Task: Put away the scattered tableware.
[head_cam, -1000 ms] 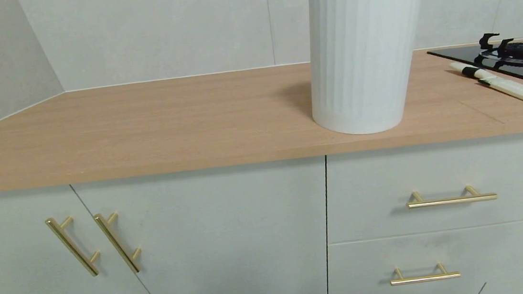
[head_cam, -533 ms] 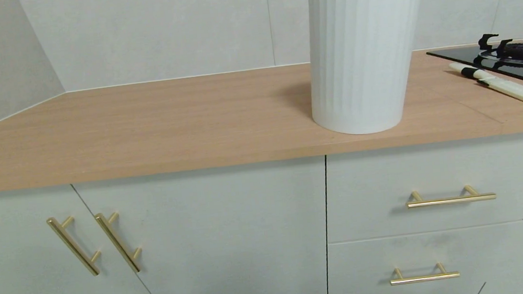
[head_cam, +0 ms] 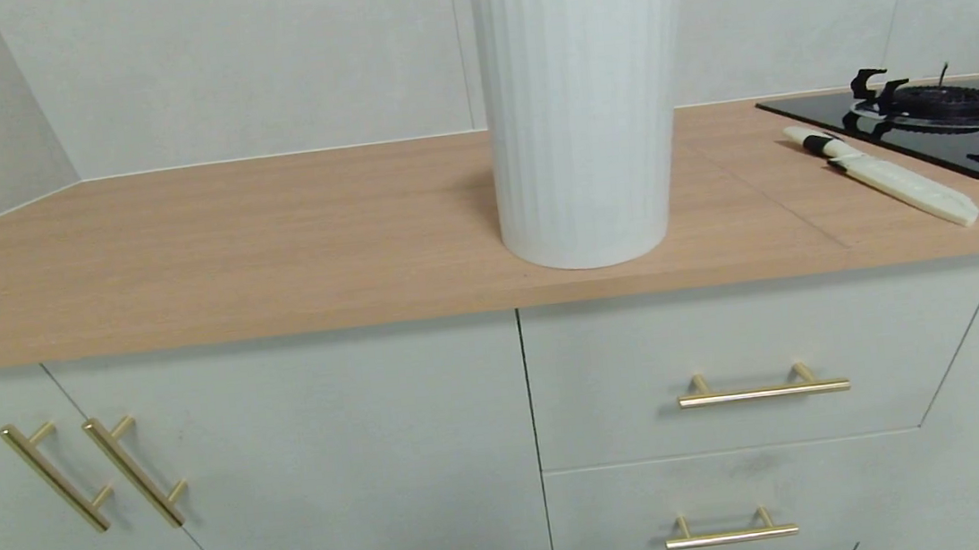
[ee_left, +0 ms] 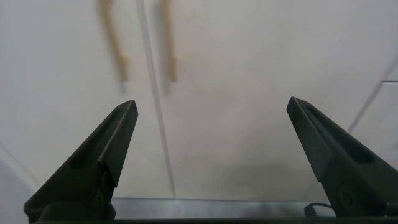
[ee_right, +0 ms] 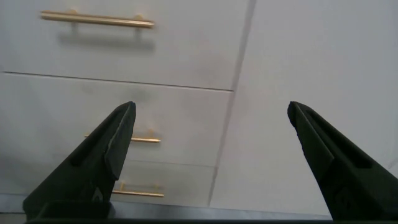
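Note:
A tall white ribbed container (head_cam: 579, 114) stands on the wooden countertop (head_cam: 226, 246), close to its front edge. A white knife with a black band (head_cam: 880, 174) lies on the counter to the right, next to the stove. My left gripper (ee_left: 211, 112) is open and faces the cabinet doors with two gold handles (ee_left: 165, 40). My right gripper (ee_right: 211, 112) is open too, facing the drawer fronts and a gold drawer handle (ee_right: 96, 21). Nothing is between either pair of fingers.
A black gas stove (head_cam: 932, 111) sits at the counter's far right. Below the counter are two cabinet doors with slanted gold handles (head_cam: 133, 471) on the left and drawers with gold handles (head_cam: 763, 391) on the right. Tiled walls close the back and left.
The whole head view has shifted: everything now sits further left in the picture, so the camera has moved to the right. The container and knife have not moved on the counter.

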Available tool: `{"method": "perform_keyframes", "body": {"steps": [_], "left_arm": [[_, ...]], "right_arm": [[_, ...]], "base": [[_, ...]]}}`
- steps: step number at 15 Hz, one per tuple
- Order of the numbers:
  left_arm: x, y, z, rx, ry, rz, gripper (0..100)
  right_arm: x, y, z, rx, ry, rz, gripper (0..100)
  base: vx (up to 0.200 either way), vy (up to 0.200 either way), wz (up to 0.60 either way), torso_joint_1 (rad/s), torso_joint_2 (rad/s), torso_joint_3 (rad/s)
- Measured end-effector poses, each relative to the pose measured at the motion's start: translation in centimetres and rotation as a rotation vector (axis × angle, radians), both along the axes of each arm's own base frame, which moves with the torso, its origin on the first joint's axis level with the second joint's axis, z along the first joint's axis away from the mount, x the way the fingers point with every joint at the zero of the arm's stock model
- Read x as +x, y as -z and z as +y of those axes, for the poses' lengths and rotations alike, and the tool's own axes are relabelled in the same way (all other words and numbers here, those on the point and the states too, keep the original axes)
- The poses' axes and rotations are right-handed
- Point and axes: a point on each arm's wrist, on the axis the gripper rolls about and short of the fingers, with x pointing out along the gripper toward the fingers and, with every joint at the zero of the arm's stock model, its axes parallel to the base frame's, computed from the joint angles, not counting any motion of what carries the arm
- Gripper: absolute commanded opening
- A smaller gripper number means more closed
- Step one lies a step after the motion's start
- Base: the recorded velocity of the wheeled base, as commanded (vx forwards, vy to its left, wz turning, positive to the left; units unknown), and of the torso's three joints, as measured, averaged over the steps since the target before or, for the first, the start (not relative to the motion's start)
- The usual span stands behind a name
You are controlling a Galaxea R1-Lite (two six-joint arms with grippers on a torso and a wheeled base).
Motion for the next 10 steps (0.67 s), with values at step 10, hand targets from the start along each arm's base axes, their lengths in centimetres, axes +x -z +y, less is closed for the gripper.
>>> {"method": "perform_keyframes", "body": {"steps": [10], "left_arm": [[0.0, 0.0, 0.0, -0.001, -0.001, 0.0, 100]], "right_arm": [[0.0, 0.0, 0.0, 0.003, 0.001, 0.001, 100]], "base": [[0.0, 0.0, 0.0, 0.0, 0.0, 0.0]]}}
